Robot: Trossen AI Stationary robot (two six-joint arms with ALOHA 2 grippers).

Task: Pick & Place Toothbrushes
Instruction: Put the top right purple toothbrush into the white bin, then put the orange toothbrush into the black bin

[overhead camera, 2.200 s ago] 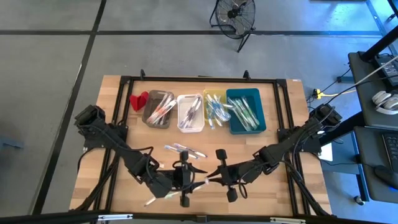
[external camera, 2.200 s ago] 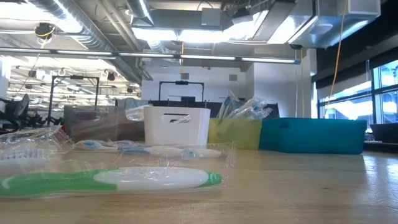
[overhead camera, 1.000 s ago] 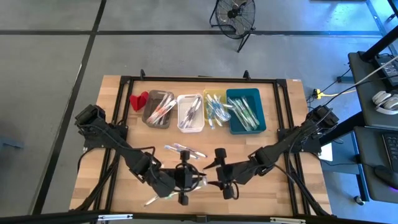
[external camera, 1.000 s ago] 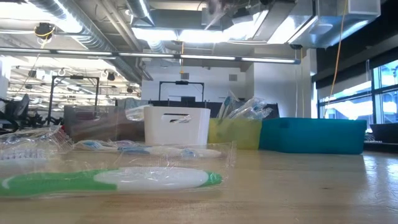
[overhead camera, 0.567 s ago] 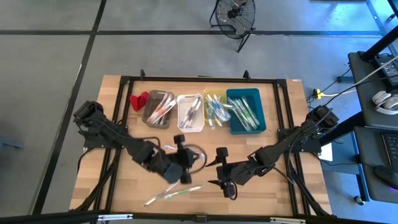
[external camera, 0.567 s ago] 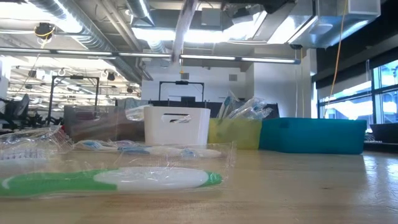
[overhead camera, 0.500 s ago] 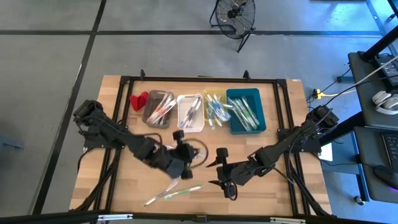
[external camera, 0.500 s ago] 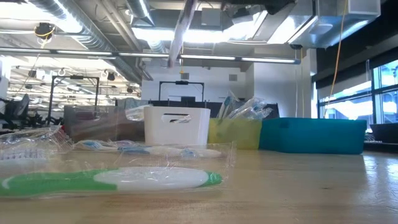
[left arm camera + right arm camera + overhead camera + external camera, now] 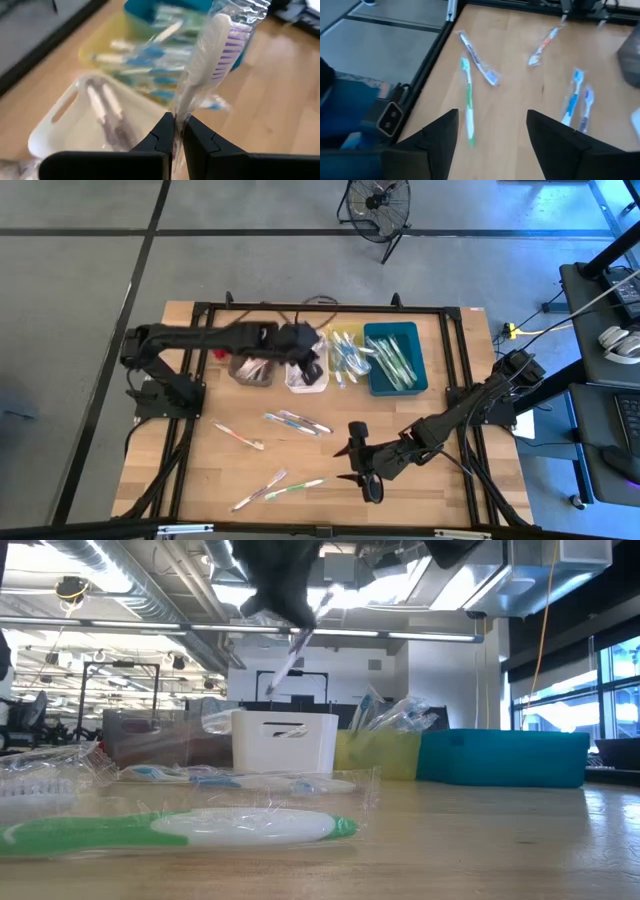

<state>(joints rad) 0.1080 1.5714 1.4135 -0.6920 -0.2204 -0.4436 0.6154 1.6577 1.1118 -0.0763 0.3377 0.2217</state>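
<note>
Left gripper [image 9: 175, 131], fingers pinched on a wrapped purple-bristled toothbrush [image 9: 210, 60], hangs over the white bin [image 9: 306, 376] (centre it before letting go); right gripper [image 9: 490, 132] waits spread above the table [image 9: 450, 500].

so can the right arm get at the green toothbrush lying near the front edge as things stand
Probably yes. The right pincer is open and holds nothing, hovering just beside the green toothbrush, which lies flat on bare table with nothing over it. The left pincer is away over the white bin.
</note>
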